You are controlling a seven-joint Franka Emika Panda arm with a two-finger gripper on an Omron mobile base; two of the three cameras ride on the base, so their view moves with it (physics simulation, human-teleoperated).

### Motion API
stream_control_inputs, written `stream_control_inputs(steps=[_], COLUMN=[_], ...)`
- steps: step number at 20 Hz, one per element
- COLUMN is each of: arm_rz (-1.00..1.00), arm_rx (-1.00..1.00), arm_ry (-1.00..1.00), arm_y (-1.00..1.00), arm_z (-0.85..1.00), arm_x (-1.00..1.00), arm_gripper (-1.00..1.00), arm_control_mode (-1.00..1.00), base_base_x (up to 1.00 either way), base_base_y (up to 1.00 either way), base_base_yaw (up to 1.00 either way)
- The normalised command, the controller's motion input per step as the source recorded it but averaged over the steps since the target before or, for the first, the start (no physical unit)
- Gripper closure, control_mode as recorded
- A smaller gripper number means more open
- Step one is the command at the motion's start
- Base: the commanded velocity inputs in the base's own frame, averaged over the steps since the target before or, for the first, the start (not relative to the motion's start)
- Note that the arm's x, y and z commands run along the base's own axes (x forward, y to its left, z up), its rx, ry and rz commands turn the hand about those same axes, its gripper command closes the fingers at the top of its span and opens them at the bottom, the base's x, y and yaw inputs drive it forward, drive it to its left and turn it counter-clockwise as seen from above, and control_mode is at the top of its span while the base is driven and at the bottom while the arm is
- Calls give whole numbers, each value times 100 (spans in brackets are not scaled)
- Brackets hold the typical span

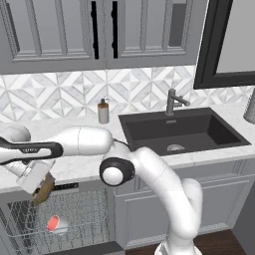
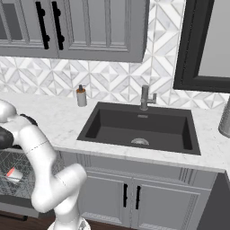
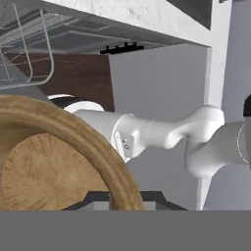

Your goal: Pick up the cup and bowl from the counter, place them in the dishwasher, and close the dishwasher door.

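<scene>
The brown bowl (image 1: 45, 189) hangs tilted just over the dishwasher's grey wire rack (image 1: 74, 214), and my gripper (image 1: 41, 191) is shut on its rim. In the hand view the bowl (image 3: 49, 162) looms large at the lower left, its wood-grain inside facing the camera, with rack wires (image 3: 24, 49) above it. The white cup (image 1: 56, 223) lies on its side in the rack, its red-pink inside showing; it also appears at the left edge of the right base view as the cup (image 2: 13, 174). The dishwasher's dark control strip (image 1: 64, 188) sits under the counter (image 1: 74, 167) edge.
A dark sink (image 1: 184, 132) with a grey faucet (image 1: 174, 102) is set into the counter to the right. A beige soap dispenser (image 1: 103, 110) stands by the backsplash. Grey panelled cabinets (image 1: 149, 209) flank the dishwasher on its right, and my own arm crosses in front of them.
</scene>
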Motion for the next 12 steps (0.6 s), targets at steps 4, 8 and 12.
stream_control_inputs(steps=[4, 8, 12], arm_rz=[-7, -3, 1], arm_rx=[-25, 3, 0], arm_ry=[-12, -62, -56], arm_y=[-100, -72, -13], arm_z=[38, -14, -68], arm_x=[-100, -73, 1], arm_gripper=[100, 100, 100], arm_control_mode=[-100, -100, -100], base_base_x=[0, 0, 0], base_base_y=[0, 0, 0], base_base_yaw=[0, 0, 0])
